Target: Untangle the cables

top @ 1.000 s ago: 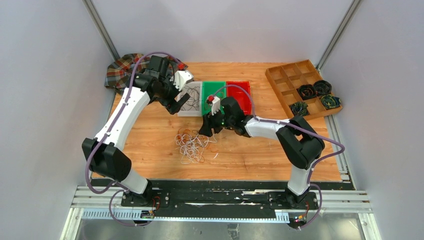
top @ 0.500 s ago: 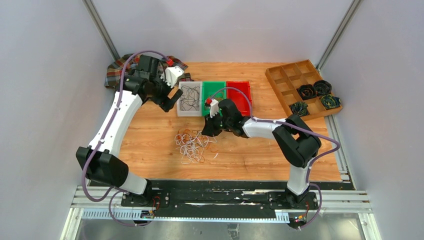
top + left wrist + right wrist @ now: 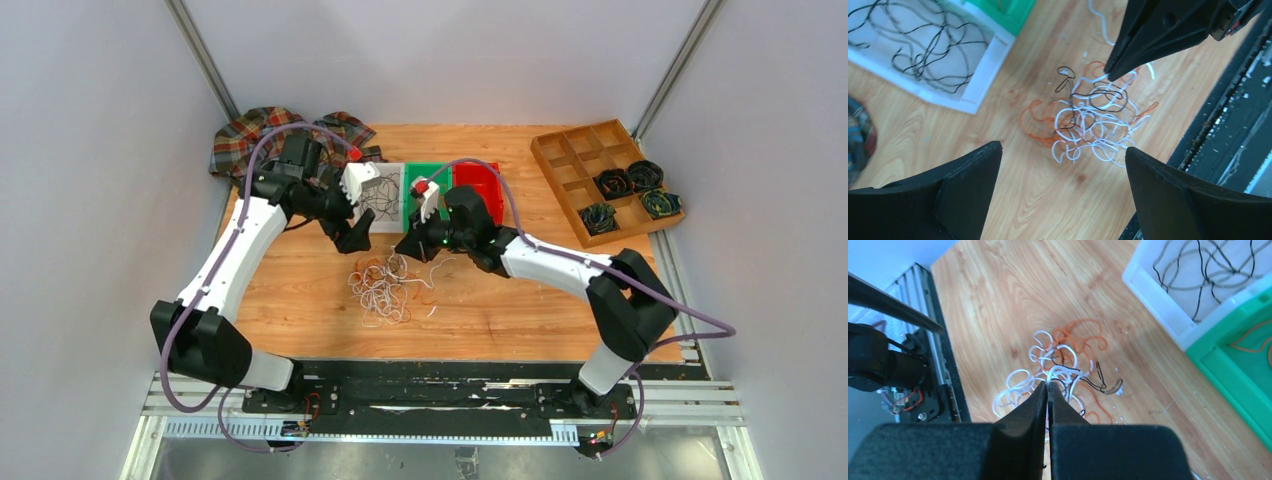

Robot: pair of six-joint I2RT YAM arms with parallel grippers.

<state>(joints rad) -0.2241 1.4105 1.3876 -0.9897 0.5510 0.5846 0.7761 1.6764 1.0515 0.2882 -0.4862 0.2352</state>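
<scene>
The cables (image 3: 385, 290) lie as a loose bunch of white, orange and black strands on the wooden table; the same cables (image 3: 1093, 120) show in the left wrist view. My right gripper (image 3: 403, 250) hangs over the bunch's far edge, shut on a white strand that rises to its tips. The right wrist view shows that gripper (image 3: 1048, 384) pinched on the white loop, the cables (image 3: 1058, 360) below it. My left gripper (image 3: 352, 232) hovers to the left of the bunch, near the white tray. This gripper (image 3: 1063, 148) is wide open with nothing between its fingers.
A white tray (image 3: 392, 222) behind the bunch holds loose black wires. A green tray (image 3: 425, 172) and a red tray (image 3: 480, 185) stand beside it. A wooden divided box (image 3: 585, 150) with dark coils sits at the back right, a plaid cloth (image 3: 250, 140) at the back left.
My right gripper has shut on a white strand and drawn back from the bunch. The left arm has swung from over the white tray toward the bunch, still open.
</scene>
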